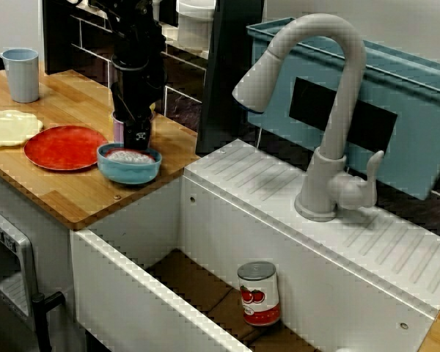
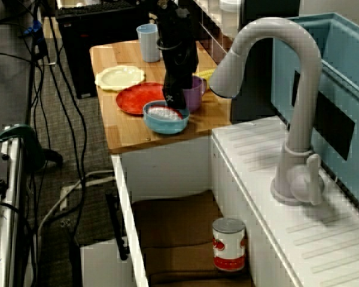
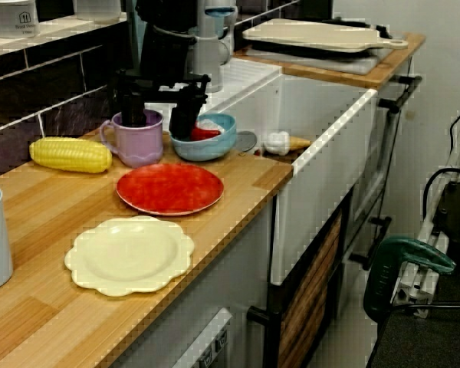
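My claw (image 3: 159,123) is open, with its two fingers wide apart, and I hold nothing. In the view along the counter, one finger (image 3: 130,103) looks to be down inside the purple mug (image 3: 138,144). The other finger (image 3: 185,111) hangs at the rim of the blue bowl (image 3: 218,142). The mug stands far back on the counter (image 3: 46,314) by the dark tile wall. The bowl is just to its right, and I cannot tell if they touch.

I think a few things could go wrong here. If I close, I would pinch the mug's wall, and the mug could tip and bump the bowl. If I slide to the side, the finger in the mug could drag it along. The bowl has white and red stuff in it that could spill. The edge of the sink (image 3: 322,176) is near the bowl, so a hard push could send it over.

The counter is smooth wood, so things may slide easily. A red plate (image 3: 169,188) lies just in front of the bowl, and a pale yellow plate (image 3: 130,257) lies nearer. A corn cob (image 3: 70,155) lies left of the mug.

A can (image 1: 258,293) stands in the deep white sink under a tall grey tap (image 1: 330,88). Cables (image 2: 54,119) run across the floor.
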`<act>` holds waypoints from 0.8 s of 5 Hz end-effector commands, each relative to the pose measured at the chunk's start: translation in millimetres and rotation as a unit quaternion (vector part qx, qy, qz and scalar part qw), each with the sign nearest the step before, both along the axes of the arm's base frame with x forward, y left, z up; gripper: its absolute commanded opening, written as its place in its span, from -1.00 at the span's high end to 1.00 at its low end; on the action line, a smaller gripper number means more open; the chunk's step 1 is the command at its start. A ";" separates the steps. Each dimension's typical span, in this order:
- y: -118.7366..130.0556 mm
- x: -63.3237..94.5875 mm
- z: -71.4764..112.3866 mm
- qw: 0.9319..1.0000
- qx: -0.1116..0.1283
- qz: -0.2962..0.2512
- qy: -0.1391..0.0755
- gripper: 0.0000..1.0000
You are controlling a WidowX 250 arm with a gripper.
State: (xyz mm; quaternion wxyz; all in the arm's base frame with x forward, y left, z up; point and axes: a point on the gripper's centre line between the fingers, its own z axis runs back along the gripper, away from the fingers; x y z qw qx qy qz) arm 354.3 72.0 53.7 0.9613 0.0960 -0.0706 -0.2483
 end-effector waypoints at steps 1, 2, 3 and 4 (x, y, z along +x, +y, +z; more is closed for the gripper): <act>9.5 -0.2 41.6 0.999 0.003 -0.007 -0.048 -1.00; 12.4 -1.5 47.5 0.999 0.000 -0.004 -0.052 -1.00; 17.5 -3.3 53.5 0.998 -0.002 -0.006 -0.058 -1.00; 23.3 -6.7 58.1 0.998 -0.007 0.000 -0.062 -1.00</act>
